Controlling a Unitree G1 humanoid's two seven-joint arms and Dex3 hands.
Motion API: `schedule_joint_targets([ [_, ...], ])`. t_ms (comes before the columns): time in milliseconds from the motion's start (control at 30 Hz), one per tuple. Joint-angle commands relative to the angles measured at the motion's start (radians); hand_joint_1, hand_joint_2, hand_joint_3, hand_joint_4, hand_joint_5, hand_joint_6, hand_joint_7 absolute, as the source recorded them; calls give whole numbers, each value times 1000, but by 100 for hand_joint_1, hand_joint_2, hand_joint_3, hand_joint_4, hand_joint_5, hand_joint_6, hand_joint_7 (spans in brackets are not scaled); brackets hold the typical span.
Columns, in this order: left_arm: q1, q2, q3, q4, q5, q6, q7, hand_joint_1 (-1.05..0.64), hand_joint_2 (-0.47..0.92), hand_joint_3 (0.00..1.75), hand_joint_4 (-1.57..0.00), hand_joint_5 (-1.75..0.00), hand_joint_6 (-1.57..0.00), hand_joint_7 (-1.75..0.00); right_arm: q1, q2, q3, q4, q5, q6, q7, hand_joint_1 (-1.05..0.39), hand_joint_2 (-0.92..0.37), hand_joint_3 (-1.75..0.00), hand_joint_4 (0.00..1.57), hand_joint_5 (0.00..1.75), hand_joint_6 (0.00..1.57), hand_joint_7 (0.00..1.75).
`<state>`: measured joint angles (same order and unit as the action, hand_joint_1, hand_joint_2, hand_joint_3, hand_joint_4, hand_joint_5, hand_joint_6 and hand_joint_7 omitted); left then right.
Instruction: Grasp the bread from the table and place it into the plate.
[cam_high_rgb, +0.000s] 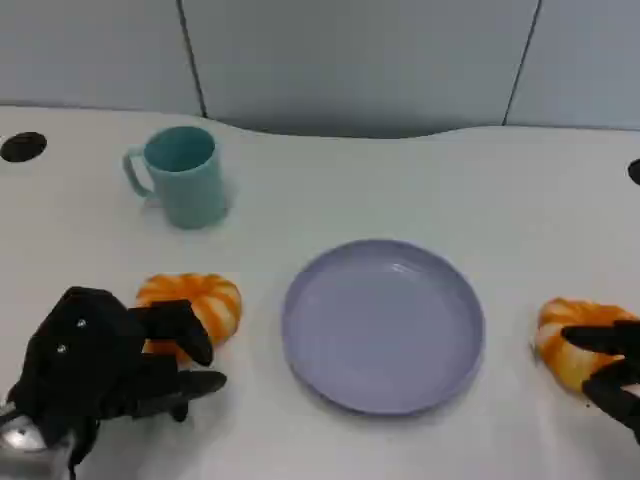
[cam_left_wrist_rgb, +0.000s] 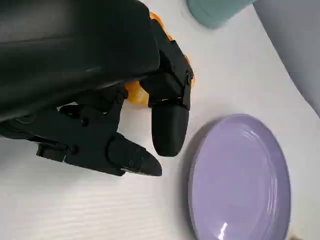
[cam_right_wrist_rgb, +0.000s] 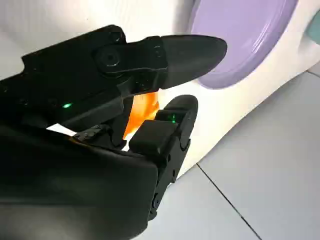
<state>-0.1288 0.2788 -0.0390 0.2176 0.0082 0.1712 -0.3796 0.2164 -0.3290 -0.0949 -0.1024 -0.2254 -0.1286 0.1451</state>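
Note:
Two orange ridged breads lie on the white table. The left bread (cam_high_rgb: 195, 300) sits left of the purple plate (cam_high_rgb: 383, 325); my left hand (cam_high_rgb: 100, 365) is just in front of it with fingers apart, and one finger (cam_high_rgb: 185, 328) reaches across its near edge. In the left wrist view this bread (cam_left_wrist_rgb: 135, 92) peeks out behind the fingers (cam_left_wrist_rgb: 167, 125), and the plate (cam_left_wrist_rgb: 245, 175) holds nothing. The right bread (cam_high_rgb: 570, 335) lies right of the plate at the picture's edge. My right hand (cam_high_rgb: 615, 375) has fingers on either side of it; this bread (cam_right_wrist_rgb: 145, 110) shows between them.
A teal mug (cam_high_rgb: 182, 175) stands at the back left, handle to the left. A dark round hole (cam_high_rgb: 22, 146) marks the table's far left. The table's curved far edge meets a grey wall. White tabletop lies between the plate and each bread.

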Motion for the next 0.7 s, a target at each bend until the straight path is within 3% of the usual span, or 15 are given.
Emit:
schedule_joint_targets([
  [33,-4,14,5,4,0,-15,-1,-20,87,0,-81,-175,-61,-175,0,-13,-8,-2,6,-2,-1,-24,-92,-34,65,67,83,0],
  [700,-6,12,-2,-4,14,-1,13,-20,86,0,-80,-175,-61,-175,1,-16,-6,-6,-3,-1,-5,-24,-92,-35,65,67,82,0],
])
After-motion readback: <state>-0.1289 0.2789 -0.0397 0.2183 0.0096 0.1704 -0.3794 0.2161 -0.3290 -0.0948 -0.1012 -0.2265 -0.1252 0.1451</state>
